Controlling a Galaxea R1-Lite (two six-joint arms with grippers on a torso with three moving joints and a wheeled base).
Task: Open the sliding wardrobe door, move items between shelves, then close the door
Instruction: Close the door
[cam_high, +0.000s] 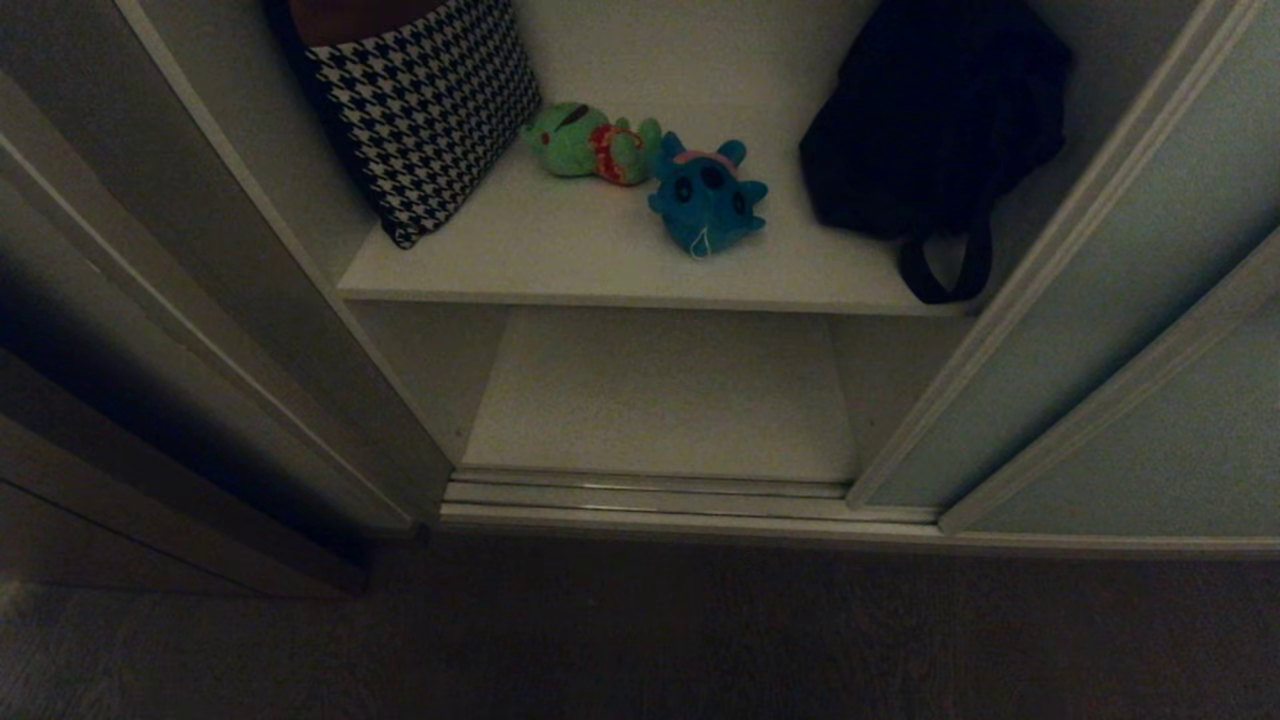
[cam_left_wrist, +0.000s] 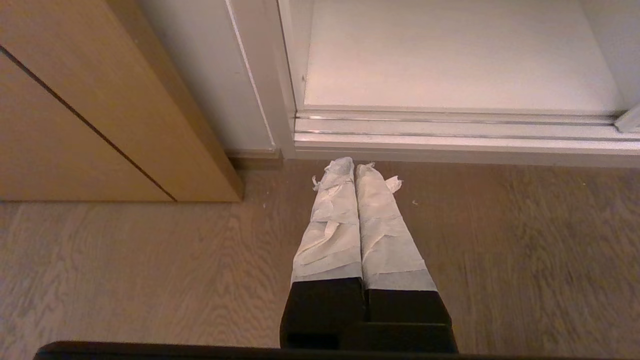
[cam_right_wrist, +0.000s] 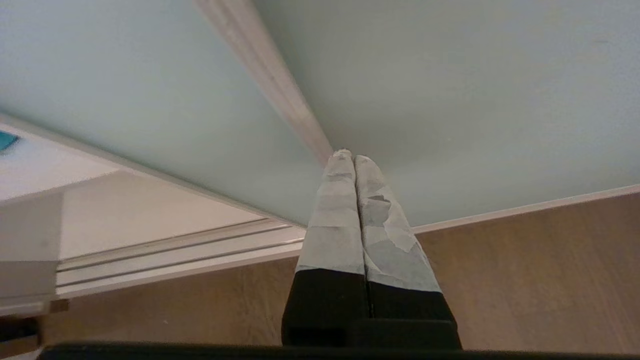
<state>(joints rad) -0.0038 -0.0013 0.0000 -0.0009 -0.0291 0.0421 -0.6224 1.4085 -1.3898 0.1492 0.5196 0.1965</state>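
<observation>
The wardrobe stands open in the head view. A green plush toy (cam_high: 592, 144) and a blue plush toy (cam_high: 706, 196) lie side by side on the upper white shelf (cam_high: 560, 262); the lower shelf (cam_high: 660, 400) is bare. The pale grey-green sliding door (cam_high: 1130, 300) is pushed to the right. My right gripper (cam_right_wrist: 349, 155) is shut and empty, its taped tips pointing at the door's light metal frame strip (cam_right_wrist: 270, 75), low near the floor. My left gripper (cam_left_wrist: 354, 165) is shut and empty, hanging over the wooden floor in front of the bottom track (cam_left_wrist: 450, 131). Neither arm shows in the head view.
A black-and-white houndstooth cushion (cam_high: 425, 105) leans at the upper shelf's left. A black strapped bag (cam_high: 930, 120) sits at its right, its strap hanging over the edge. A brown wooden panel (cam_left_wrist: 90, 110) stands left of the wardrobe. Wooden floor (cam_high: 640, 640) lies in front.
</observation>
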